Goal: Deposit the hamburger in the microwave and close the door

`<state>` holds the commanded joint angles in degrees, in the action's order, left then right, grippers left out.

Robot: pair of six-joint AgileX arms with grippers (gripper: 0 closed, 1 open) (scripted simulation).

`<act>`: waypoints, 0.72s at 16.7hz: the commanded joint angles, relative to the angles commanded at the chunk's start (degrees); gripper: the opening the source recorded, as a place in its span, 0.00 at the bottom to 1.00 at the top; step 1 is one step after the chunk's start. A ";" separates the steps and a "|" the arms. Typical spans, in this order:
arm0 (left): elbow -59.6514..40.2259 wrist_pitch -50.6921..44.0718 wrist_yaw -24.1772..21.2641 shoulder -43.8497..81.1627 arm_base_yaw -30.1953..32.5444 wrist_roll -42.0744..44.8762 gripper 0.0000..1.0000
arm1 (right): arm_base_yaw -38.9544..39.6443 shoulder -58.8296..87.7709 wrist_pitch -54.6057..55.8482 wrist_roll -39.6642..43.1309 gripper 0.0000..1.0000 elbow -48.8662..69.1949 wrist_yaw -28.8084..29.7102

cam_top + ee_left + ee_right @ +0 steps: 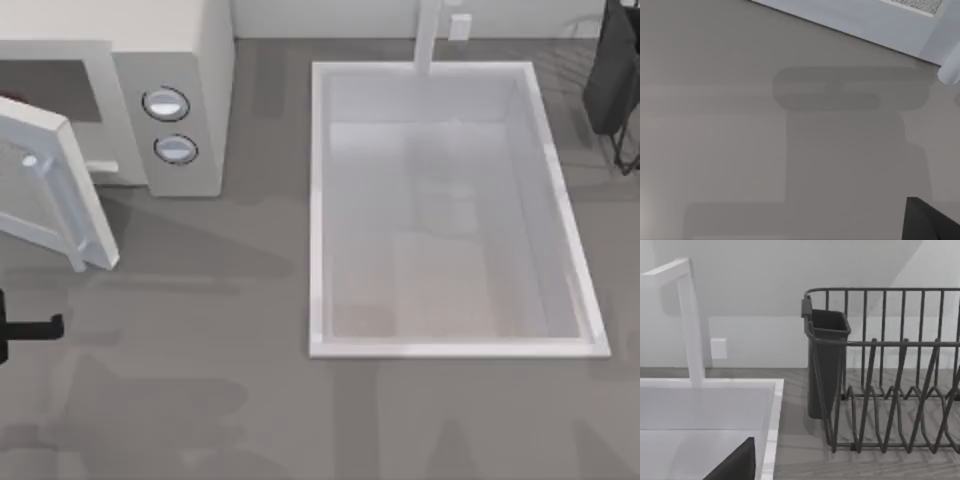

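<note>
Even, diffuse lighting, no glare. Soft broad shadows lie on the counter (250, 420), densest at 7 o'clock. Slight overall softness.

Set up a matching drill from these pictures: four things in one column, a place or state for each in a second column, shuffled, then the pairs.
Things:
1. door
2. sink basin
3. dish rack
4. left claw

Places or states:
A. sunk into the counter, right of the microwave
B. swung open
C. at the top view's left edge, below the door
D. dark wire, with a dark cup hung on its end

Pairs: 1-B, 2-A, 3-D, 4-C
</note>
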<state>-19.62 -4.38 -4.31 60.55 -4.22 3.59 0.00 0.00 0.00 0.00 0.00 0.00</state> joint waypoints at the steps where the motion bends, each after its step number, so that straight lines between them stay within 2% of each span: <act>1: 0.02 0.01 0.08 -0.07 0.08 -0.08 0.00 | 0.00 0.00 0.00 0.00 1.00 0.00 0.00; 7: -1.67 0.95 0.01 2.43 -0.01 -0.17 0.00 | 0.00 0.00 0.00 0.00 1.00 0.00 0.00; 12: -9.14 5.88 0.52 15.99 0.96 -0.60 0.00 | 0.00 0.00 0.00 0.00 1.00 0.00 0.00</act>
<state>-28.76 1.50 -3.80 76.53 -3.26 3.00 0.00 0.00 0.00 0.00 0.00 0.00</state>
